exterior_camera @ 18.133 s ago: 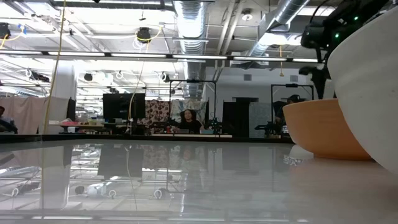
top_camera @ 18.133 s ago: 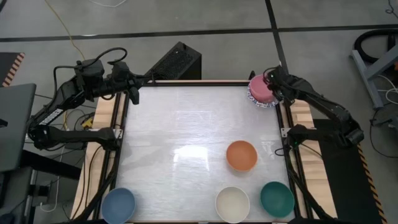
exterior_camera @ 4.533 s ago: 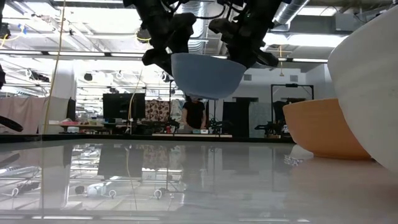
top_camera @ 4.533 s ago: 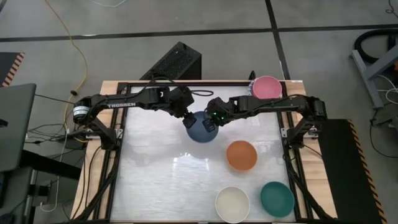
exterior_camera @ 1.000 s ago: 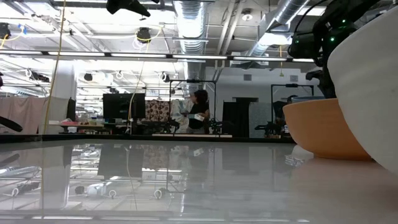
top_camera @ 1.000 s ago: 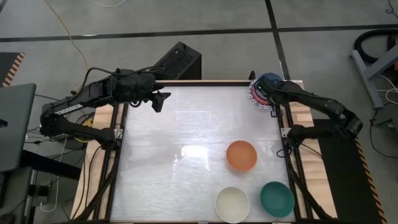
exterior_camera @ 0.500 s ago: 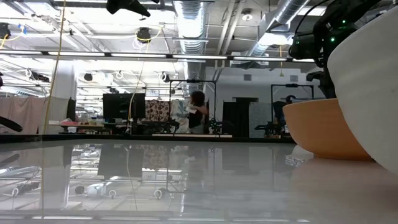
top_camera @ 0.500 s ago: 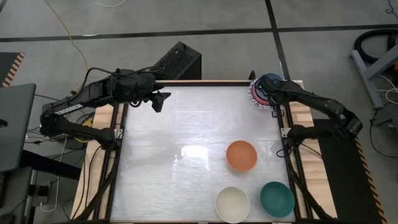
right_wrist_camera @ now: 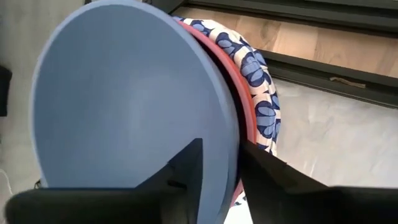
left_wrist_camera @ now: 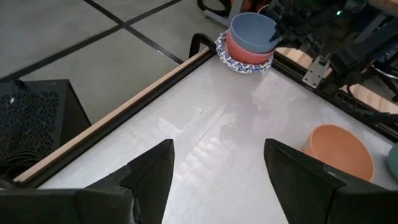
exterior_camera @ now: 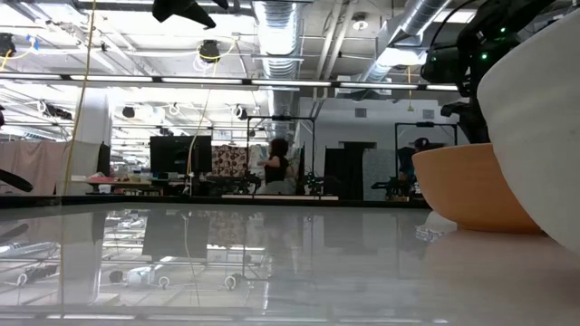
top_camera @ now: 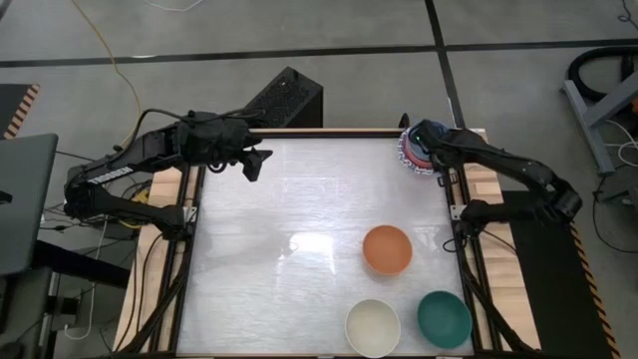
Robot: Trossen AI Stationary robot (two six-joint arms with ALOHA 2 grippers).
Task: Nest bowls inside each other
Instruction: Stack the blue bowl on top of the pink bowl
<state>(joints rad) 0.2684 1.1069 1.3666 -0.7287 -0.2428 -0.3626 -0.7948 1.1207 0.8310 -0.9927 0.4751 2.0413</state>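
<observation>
Blue bowl (left_wrist_camera: pixel 251 30) atop stack (far corner), right gripper (right_wrist_camera: pixel 217 163) straddling rim

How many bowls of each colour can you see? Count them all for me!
Blue bowl: 1
Pink-red bowl: 1 showing
Blue-patterned white bowl: at least 1, only the rim shows
Orange bowl: 1
Cream bowl: 1
Teal bowl: 1
Total: 6 that show; more may hide under the blue one.
</observation>
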